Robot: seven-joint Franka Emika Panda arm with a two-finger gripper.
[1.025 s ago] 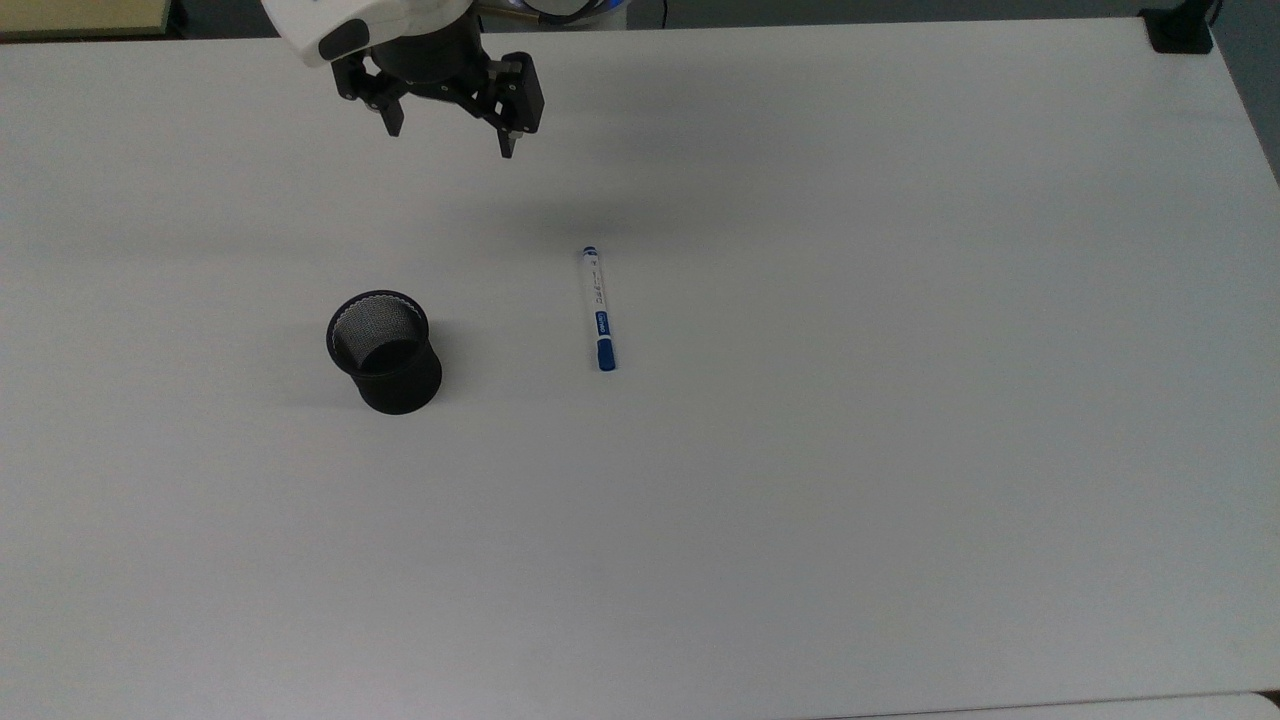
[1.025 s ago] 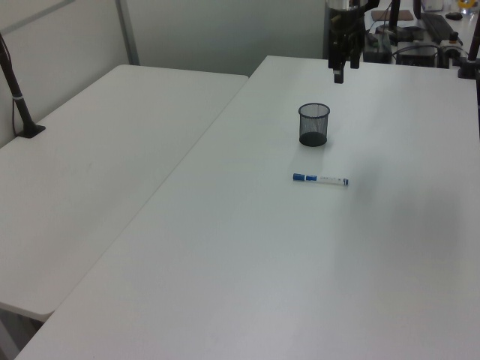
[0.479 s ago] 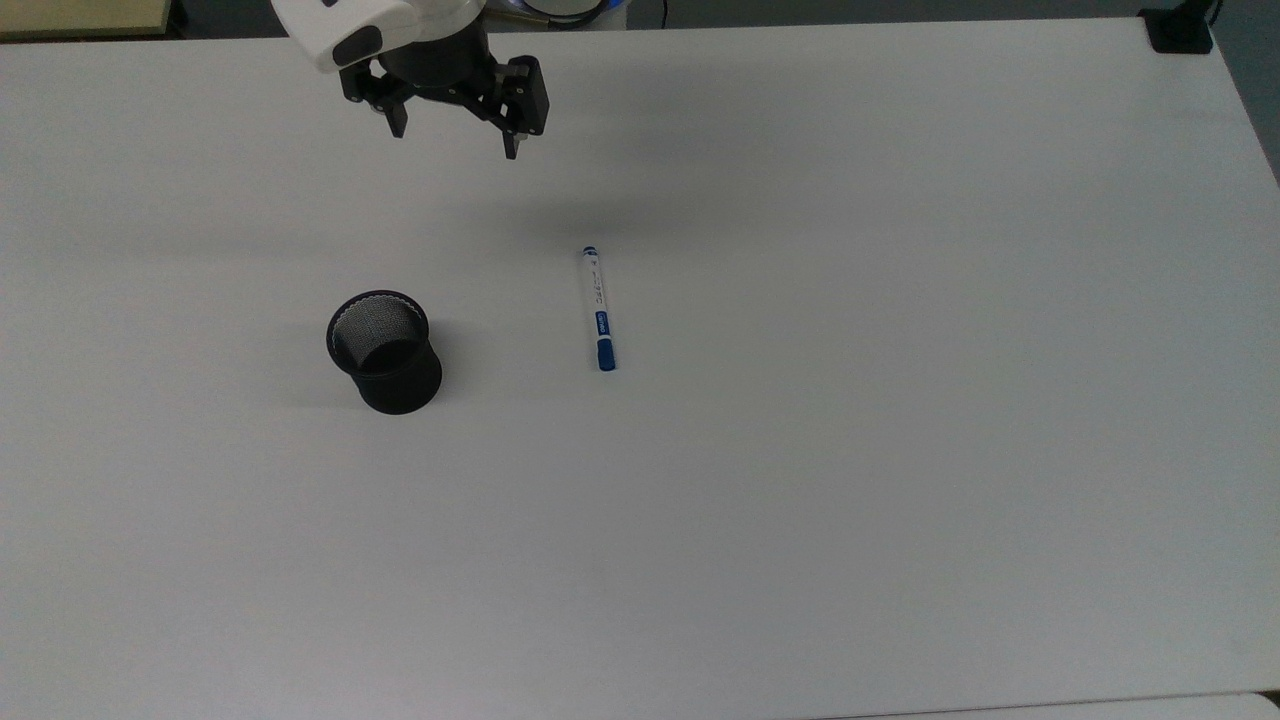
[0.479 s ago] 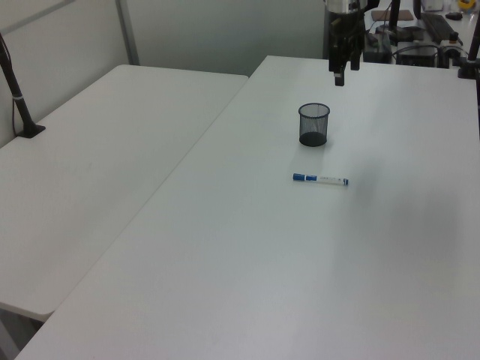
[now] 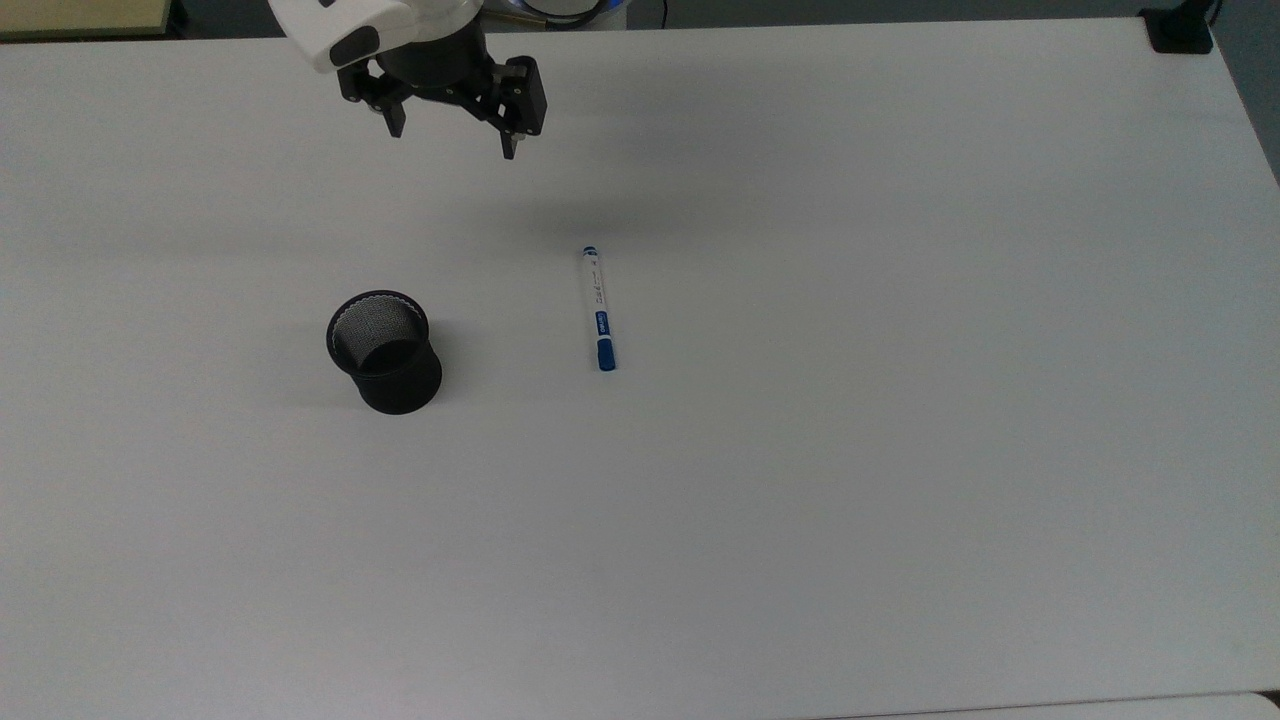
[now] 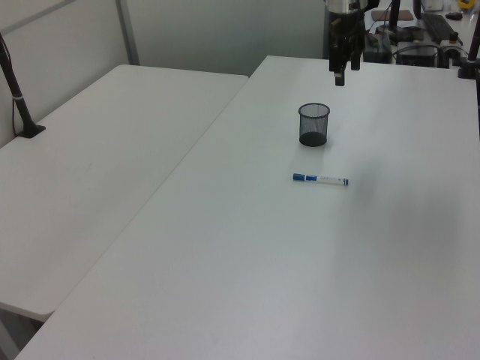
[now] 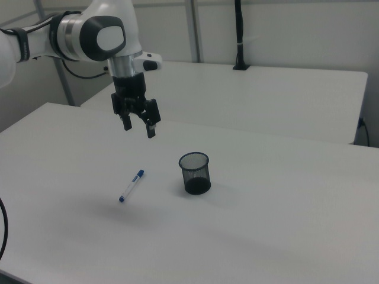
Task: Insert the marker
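Observation:
The marker (image 5: 598,308), white-barrelled with a blue cap, lies flat on the white table; it also shows in the left view (image 6: 320,179) and the right view (image 7: 131,185). A black mesh cup (image 5: 384,351) stands upright to the marker's left in the top view, and appears too as the cup (image 6: 313,124) and the cup (image 7: 195,173). My gripper (image 5: 452,140) hangs open and empty well above the table near the far edge, away from both marker and cup; it shows too as the gripper (image 7: 138,129) and the gripper (image 6: 339,72).
The white table (image 5: 850,450) stretches wide to the right and front in the top view. A second table (image 6: 90,172) adjoins it on the left view's left. Black clamp posts stand at the corner (image 5: 1180,30) and on the other table (image 7: 239,35).
The gripper has stayed practically still since a second ago and barely moved in the last half second. Marker and cup are unmoved.

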